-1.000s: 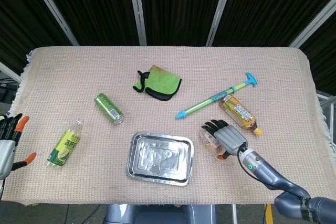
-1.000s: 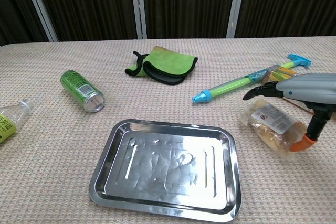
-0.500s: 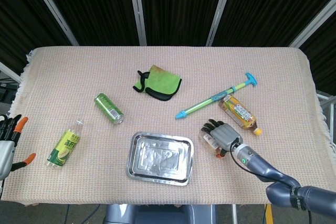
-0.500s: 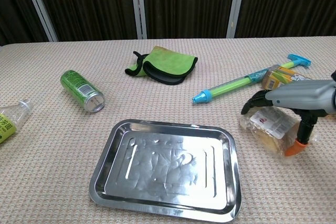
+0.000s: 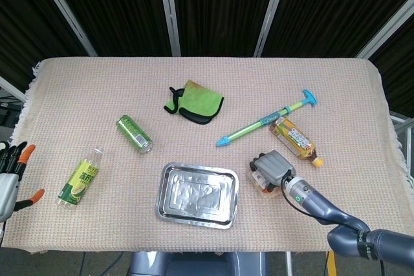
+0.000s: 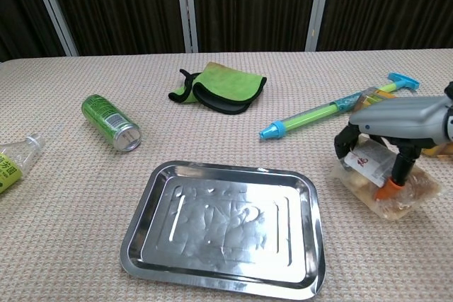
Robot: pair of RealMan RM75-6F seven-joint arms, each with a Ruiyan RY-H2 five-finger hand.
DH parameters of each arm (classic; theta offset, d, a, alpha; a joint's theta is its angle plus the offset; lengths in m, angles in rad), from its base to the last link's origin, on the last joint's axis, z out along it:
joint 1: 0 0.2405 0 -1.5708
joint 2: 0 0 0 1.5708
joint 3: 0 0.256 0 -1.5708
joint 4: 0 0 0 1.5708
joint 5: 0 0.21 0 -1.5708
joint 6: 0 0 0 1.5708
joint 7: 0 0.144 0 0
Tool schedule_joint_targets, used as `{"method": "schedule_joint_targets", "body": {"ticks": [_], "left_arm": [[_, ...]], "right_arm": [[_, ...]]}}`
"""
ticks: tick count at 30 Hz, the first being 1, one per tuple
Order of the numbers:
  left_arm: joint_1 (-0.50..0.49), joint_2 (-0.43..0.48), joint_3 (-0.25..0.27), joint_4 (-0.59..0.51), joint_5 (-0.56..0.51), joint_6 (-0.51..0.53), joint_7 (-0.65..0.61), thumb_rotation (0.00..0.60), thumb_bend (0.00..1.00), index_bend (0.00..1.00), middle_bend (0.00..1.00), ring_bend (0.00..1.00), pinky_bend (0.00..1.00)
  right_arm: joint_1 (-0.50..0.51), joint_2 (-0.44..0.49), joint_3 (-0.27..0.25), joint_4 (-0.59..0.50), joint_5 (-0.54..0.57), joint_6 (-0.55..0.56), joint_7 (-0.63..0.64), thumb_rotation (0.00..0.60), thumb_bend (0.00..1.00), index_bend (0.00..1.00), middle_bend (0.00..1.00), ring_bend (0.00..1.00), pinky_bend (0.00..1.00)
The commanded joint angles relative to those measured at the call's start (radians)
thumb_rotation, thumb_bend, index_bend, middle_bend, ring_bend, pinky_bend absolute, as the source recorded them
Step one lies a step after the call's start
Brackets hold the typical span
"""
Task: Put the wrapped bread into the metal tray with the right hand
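The wrapped bread (image 6: 388, 183) is a clear packet with a white label, lying on the cloth right of the metal tray (image 6: 148, 228). My right hand (image 6: 386, 129) is over it, fingers curled down around its far end and the orange-tipped thumb on its near side, gripping it. In the head view the right hand (image 5: 274, 166) covers most of the bread (image 5: 259, 181), just right of the tray (image 5: 167, 193). The tray has nothing in it. My left hand (image 5: 9, 174) hangs at the table's left edge with fingers spread, holding nothing.
A tea bottle (image 5: 295, 139) and a blue-green pump toy (image 5: 265, 120) lie just behind the right hand. A green can (image 5: 134, 134), a green-labelled bottle (image 5: 80, 178) and a green cloth (image 5: 196, 101) lie to the left and back.
The right hand has come down onto the bread and its fingers, stretched out a second ago, have curled around the packet. The left hand has not moved.
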Motion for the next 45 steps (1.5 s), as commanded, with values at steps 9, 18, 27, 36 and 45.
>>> {"method": "schedule_joint_targets", "body": {"ticks": [9, 18, 27, 36, 45], "left_arm": [[-0.004, -0.001, -0.003, -0.002, 0.0, -0.001, 0.0, 0.597, 0.18, 0.05, 0.0, 0.0, 0.0], [-0.004, -0.004, -0.002, 0.003, -0.01, -0.007, -0.005, 0.593, 0.18, 0.05, 0.0, 0.0, 0.0], [0.0, -0.009, 0.0, 0.023, -0.022, -0.014, -0.023, 0.596, 0.18, 0.05, 0.0, 0.0, 0.0], [-0.007, -0.02, -0.002, 0.046, -0.034, -0.032, -0.039, 0.595, 0.18, 0.05, 0.0, 0.0, 0.0], [-0.012, -0.022, -0.006, 0.048, -0.028, -0.03, -0.044, 0.596, 0.18, 0.05, 0.0, 0.0, 0.0]], "right_arm": [[0.018, 0.101, 0.048, -0.232, -0.126, 0.099, 0.099, 0.6, 0.16, 0.52, 0.43, 0.35, 0.54], [0.105, -0.03, 0.068, -0.245, -0.163, 0.057, 0.112, 0.6, 0.16, 0.51, 0.42, 0.35, 0.54], [0.167, -0.153, 0.091, -0.166, -0.038, 0.011, -0.003, 0.6, 0.16, 0.47, 0.39, 0.32, 0.54], [0.233, -0.216, 0.081, -0.119, 0.182, -0.027, -0.208, 0.6, 0.03, 0.0, 0.01, 0.0, 0.1], [0.223, -0.1, 0.072, -0.269, 0.286, 0.089, -0.316, 0.6, 0.0, 0.0, 0.0, 0.0, 0.0]]}}
